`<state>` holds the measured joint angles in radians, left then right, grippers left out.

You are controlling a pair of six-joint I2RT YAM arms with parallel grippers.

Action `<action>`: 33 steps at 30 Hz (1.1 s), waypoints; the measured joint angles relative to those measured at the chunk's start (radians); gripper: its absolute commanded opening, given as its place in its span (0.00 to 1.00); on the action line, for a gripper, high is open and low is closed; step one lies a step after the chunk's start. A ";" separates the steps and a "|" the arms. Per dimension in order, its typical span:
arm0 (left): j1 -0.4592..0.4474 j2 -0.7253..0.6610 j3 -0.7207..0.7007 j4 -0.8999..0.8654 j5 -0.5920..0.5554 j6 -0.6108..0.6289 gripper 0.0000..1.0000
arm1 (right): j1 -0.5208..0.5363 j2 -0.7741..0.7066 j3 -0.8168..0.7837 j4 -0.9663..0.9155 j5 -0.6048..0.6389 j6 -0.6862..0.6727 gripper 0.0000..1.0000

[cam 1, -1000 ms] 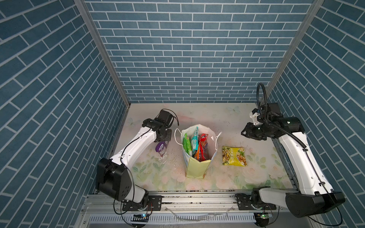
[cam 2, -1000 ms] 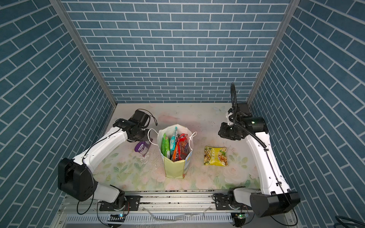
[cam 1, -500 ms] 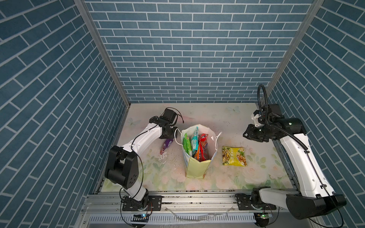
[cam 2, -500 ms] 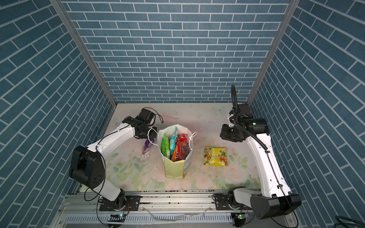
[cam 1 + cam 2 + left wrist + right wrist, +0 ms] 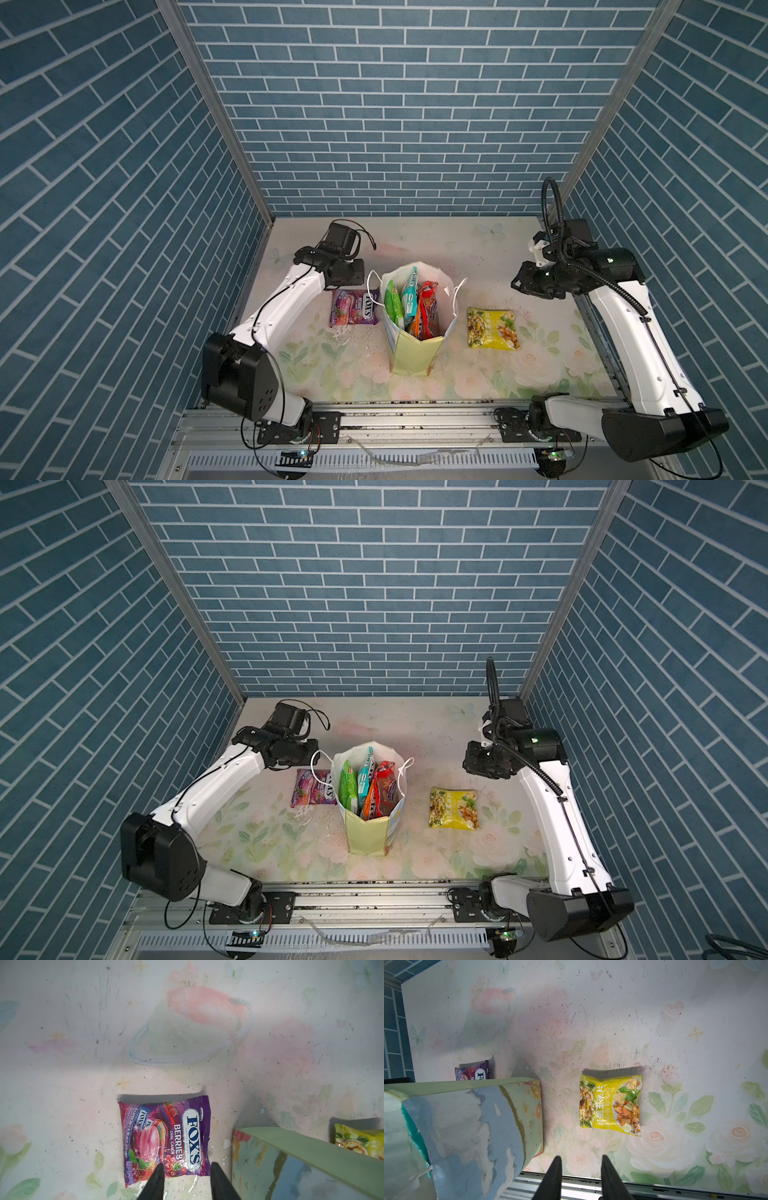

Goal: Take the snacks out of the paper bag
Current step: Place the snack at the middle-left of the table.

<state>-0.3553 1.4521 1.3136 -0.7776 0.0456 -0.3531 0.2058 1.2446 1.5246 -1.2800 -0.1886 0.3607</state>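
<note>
Left wrist view: purple Fox's packet [image 5: 164, 1138] now lies flat on table [image 5: 83, 1064], lower centre of frame. One second ago it hung in left gripper [image 5: 187, 1165]; jaws now stand apart, nothing clamped. Count two out: this one and yellow packet [image 5: 492, 328], right of paper bag [image 5: 411, 353]. Remaining snacks [image 5: 411, 303] stand upright inside bag. Left arm stretches forward, wrist left of bag's handle. Right gripper [image 5: 581, 1157] hovers parted, empty, well apart from bag. Expect another reach into bag.
</note>
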 measured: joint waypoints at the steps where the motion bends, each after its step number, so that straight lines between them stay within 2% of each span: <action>1: 0.002 -0.020 0.005 -0.006 0.000 0.000 0.39 | 0.000 0.002 0.000 0.000 0.000 0.000 0.33; 5: 0.002 -0.093 0.030 -0.030 0.000 -0.006 0.41 | 0.002 0.010 0.011 -0.002 -0.002 -0.001 0.33; 12: 0.002 -0.198 0.138 -0.094 0.038 -0.022 0.42 | 0.042 0.036 0.130 -0.012 -0.008 -0.001 0.33; 24: 0.002 -0.306 0.297 -0.274 0.126 -0.064 0.43 | 0.308 0.132 0.436 -0.010 -0.031 0.000 0.30; 33: -0.072 -0.306 0.310 -0.328 0.158 -0.112 0.44 | 0.489 0.218 0.501 0.020 -0.083 0.004 0.30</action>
<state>-0.4278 1.1461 1.6238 -1.1057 0.2039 -0.4652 0.6949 1.4624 2.0254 -1.2598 -0.2718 0.3645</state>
